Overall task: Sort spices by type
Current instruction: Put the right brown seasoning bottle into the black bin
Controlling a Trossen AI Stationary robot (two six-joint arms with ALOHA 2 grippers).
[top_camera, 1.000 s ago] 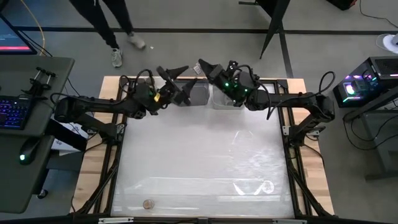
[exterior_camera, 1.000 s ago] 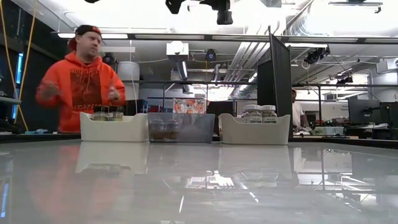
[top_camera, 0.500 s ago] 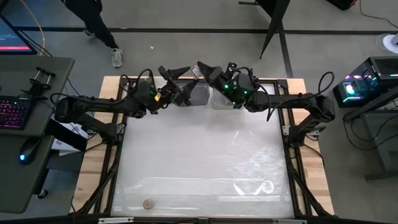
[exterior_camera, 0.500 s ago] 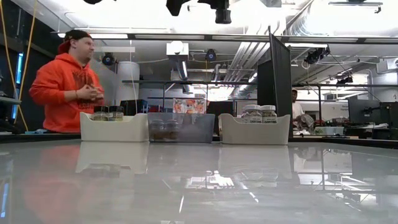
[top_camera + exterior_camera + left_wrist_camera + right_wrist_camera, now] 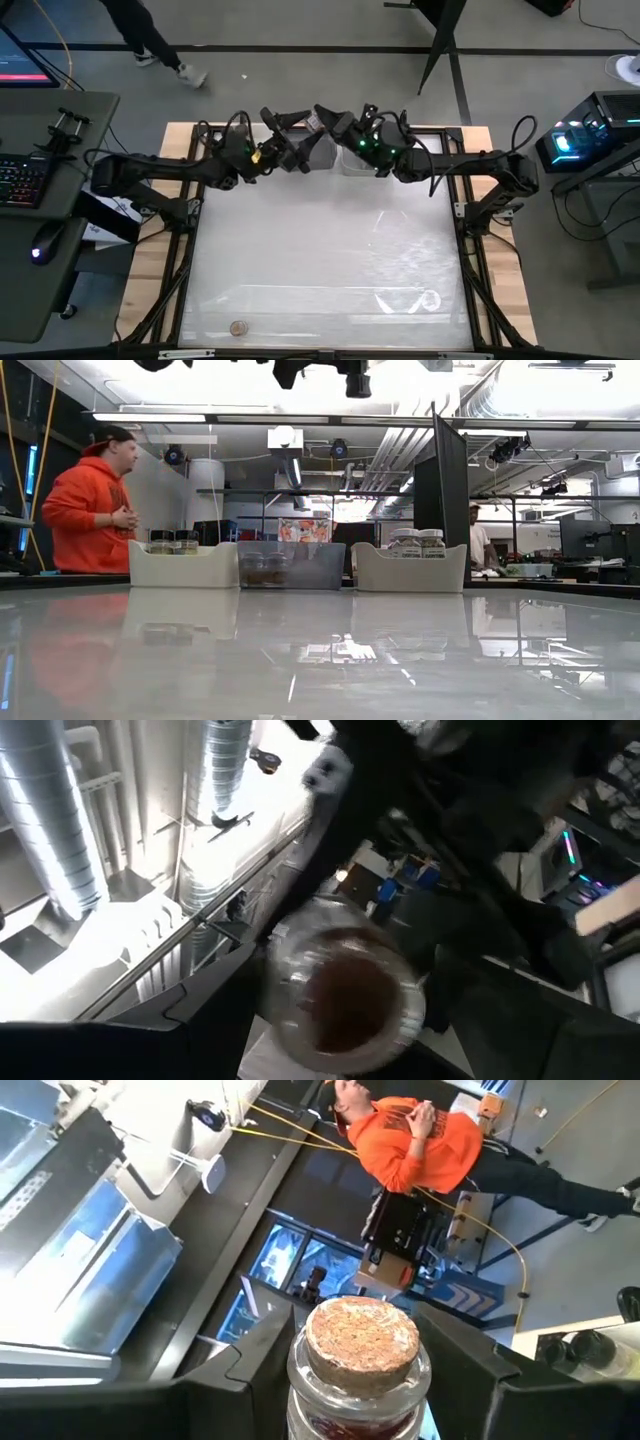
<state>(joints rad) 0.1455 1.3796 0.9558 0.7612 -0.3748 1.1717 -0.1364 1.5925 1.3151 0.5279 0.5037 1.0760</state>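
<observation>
Spice jar with a cork cap (image 5: 362,1342) sits pinched between the right gripper's (image 5: 322,117) two dark fingers, filling the lower centre of the right wrist view; its base is cut off by the frame edge. In the left wrist view the same jar (image 5: 343,1001) appears blurred at lower centre, seen from its clear underside with brown contents. The left gripper (image 5: 287,130) has its fingers spread and holds nothing; in the high view the two grippers nearly meet at upper centre, above the bins, and the jar itself can just be made out between them.

One further cork-capped jar (image 5: 238,327) lies alone at the lower left of the table (image 5: 320,250).

In the low view three bins stand in a row at mid-frame: a white bin (image 5: 183,566) at left with two dark-capped jars (image 5: 174,541) showing above its rim, a clear bin (image 5: 291,565) at centre with dim brownish jars, count uncertain, and a white bin (image 5: 409,571) at right with two white-capped jars (image 5: 418,541). Any further jars are hidden by the bin walls.

Beyond the table, at far left, a person in an orange hoodie (image 5: 84,511) stands; no lettering is readable.
</observation>
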